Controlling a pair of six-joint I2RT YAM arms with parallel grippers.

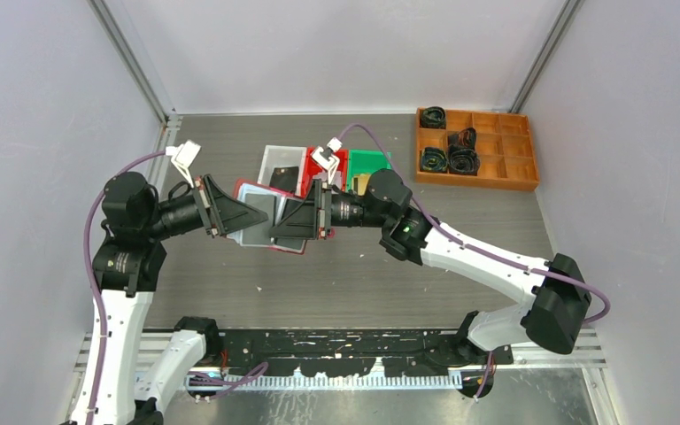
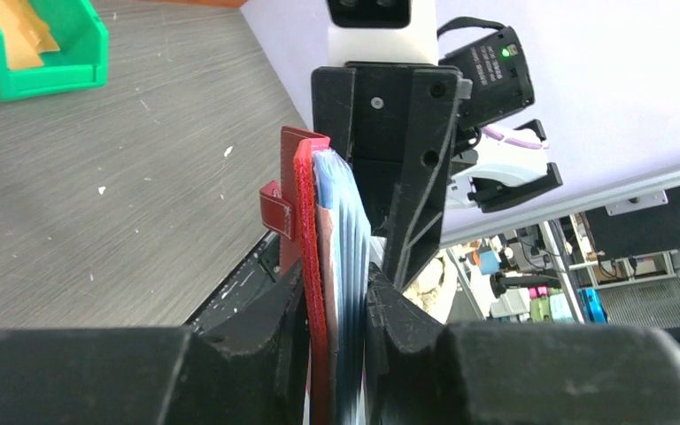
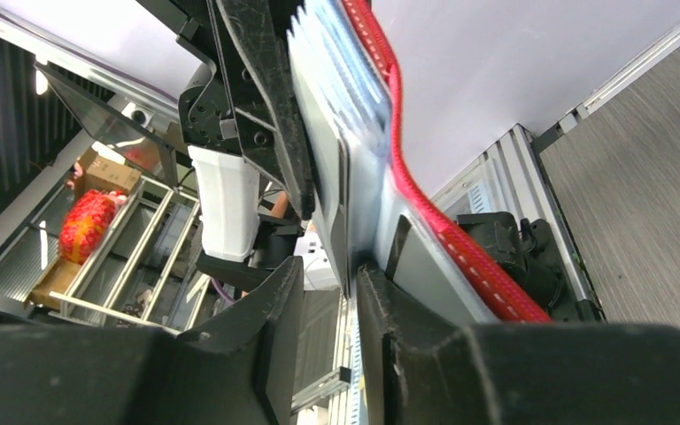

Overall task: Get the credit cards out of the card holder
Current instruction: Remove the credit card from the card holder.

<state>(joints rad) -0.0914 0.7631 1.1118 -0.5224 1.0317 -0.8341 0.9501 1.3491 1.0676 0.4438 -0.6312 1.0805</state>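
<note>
The red card holder (image 1: 254, 205) hangs open in the air between both arms, above the table's middle. My left gripper (image 2: 336, 301) is shut on its red cover (image 2: 305, 221) and pale clear sleeves (image 2: 343, 230); from above it (image 1: 261, 215) comes in from the left. My right gripper (image 3: 329, 270) comes in from the right, jaws slightly apart around the edge of a dark credit card (image 3: 323, 177) that sticks out of the sleeves. The card lies against one finger, with a gap to the other. The holder's red stitched edge (image 3: 425, 221) runs beside it. The dark card (image 1: 289, 221) also shows from above.
Behind the holder stand a white bin (image 1: 268, 159) holding a black card (image 1: 285, 177), a red bin (image 1: 340, 159) and a green bin (image 1: 370, 162) with a gold card (image 1: 360, 183). A wooden divided tray (image 1: 475, 149) with coiled cables sits at the back right.
</note>
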